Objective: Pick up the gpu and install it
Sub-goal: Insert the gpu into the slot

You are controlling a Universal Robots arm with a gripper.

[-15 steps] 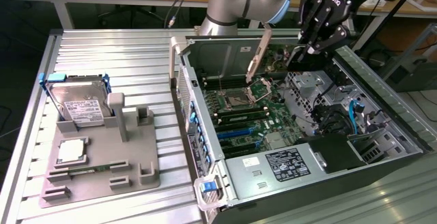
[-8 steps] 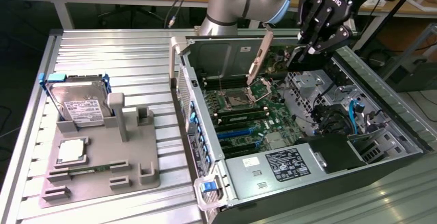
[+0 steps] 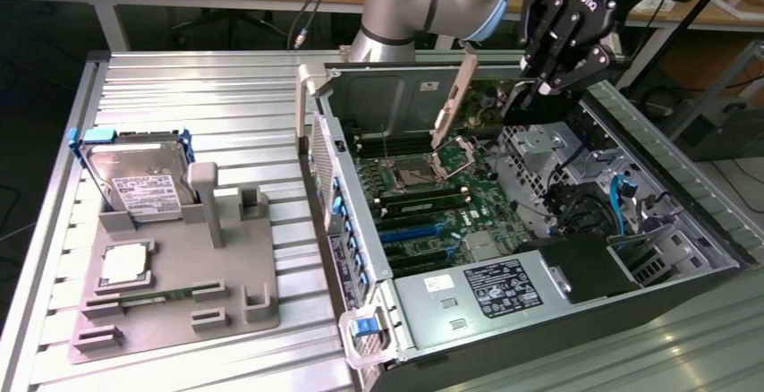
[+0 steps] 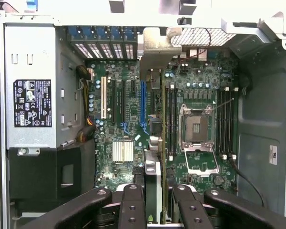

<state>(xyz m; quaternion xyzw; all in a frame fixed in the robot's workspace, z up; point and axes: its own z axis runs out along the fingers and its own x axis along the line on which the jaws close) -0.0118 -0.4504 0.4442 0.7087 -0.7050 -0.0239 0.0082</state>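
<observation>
- While the gripper (image 4: 157, 202) hangs over the open computer case (image 3: 382, 97), its jaws are clamped on the graphics card (image 4: 153, 174), one finger on each face.
- Graphics card: seen edge-on in the wrist view, running straight along the gap between the jaws, over the middle of the motherboard (image 4: 128, 119). Its silver bracket (image 4: 155, 45) hangs in the air, clear of the case's slotted rear wall.
- Card's line: between the blue slot (image 4: 143, 102) and the memory slots (image 4: 171, 119), near the open processor socket (image 4: 197, 126). Its lower edge touches no slot.
- Power supply (image 4: 31, 86): labelled, in a corner of the case.
- Grey tray (image 3: 179, 320): on the table (image 3: 203, 88), beside the case. A hard drive (image 3: 138, 186) stands at one end; a small square chip (image 3: 125, 264) lies flat.
</observation>
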